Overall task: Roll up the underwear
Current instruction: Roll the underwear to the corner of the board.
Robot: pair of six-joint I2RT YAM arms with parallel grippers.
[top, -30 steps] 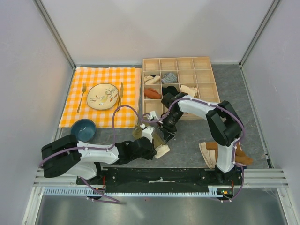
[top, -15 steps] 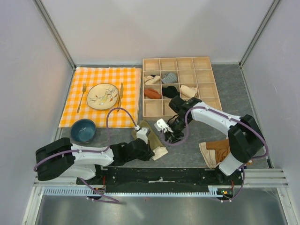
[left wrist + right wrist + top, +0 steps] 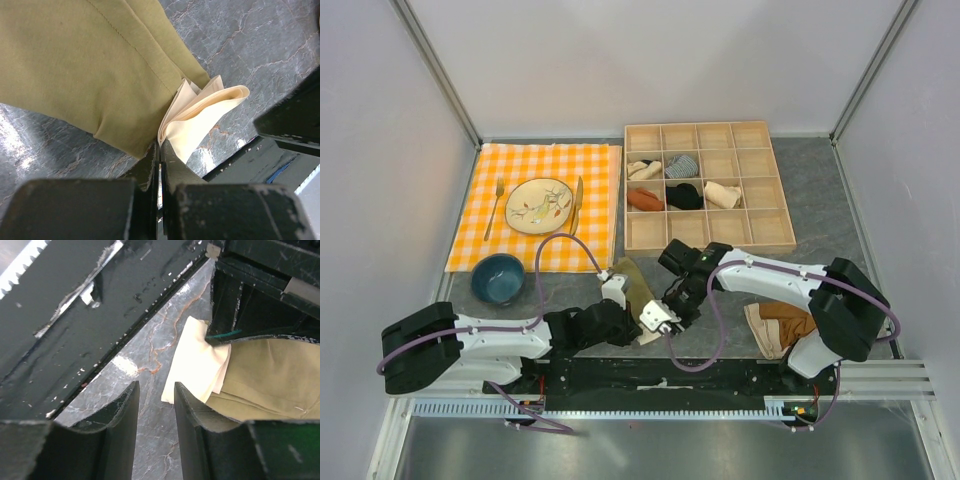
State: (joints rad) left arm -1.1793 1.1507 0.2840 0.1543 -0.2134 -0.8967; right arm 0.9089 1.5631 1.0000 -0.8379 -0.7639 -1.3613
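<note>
Underwear [image 3: 75, 65] lay on the grey table [image 3: 740, 290] near the front edge, between both arms. Left gripper [image 3: 160, 150]: jaws pressed together, pinching the fabric edge where olive met the cream waistband. Right gripper [image 3: 156, 390]: jaws narrowly spread, nothing between them, just beside the waistband.

Bright, even light; glare patches on table [image 3: 20, 150] (foregrounds blurred).
</note>
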